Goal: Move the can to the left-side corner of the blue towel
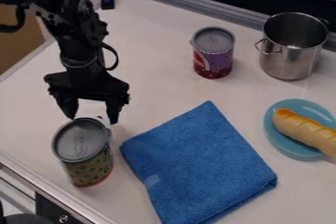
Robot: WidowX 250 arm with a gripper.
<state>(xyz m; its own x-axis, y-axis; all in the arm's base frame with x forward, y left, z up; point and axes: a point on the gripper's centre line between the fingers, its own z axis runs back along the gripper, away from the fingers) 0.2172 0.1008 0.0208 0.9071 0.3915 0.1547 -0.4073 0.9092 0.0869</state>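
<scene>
The gripper [92, 116] hangs at the left, fingers spread and pointing down, just behind the top of a can. That can [90, 166], with a grey lid and a green and orange dotted label, stands upright beside the left corner of the blue towel [203, 164], a narrow gap between them. The towel lies folded and flat at front centre. A second can [213, 53], purple and red with a grey lid, stands upright behind the towel. Whether the fingertips touch the front can, I cannot tell.
A steel pot [292, 48] stands at the back right. On the right, a blue plate [282, 142] holds a bread loaf [305, 129]. Metal rails edge the white table [154, 90] at the back and front left.
</scene>
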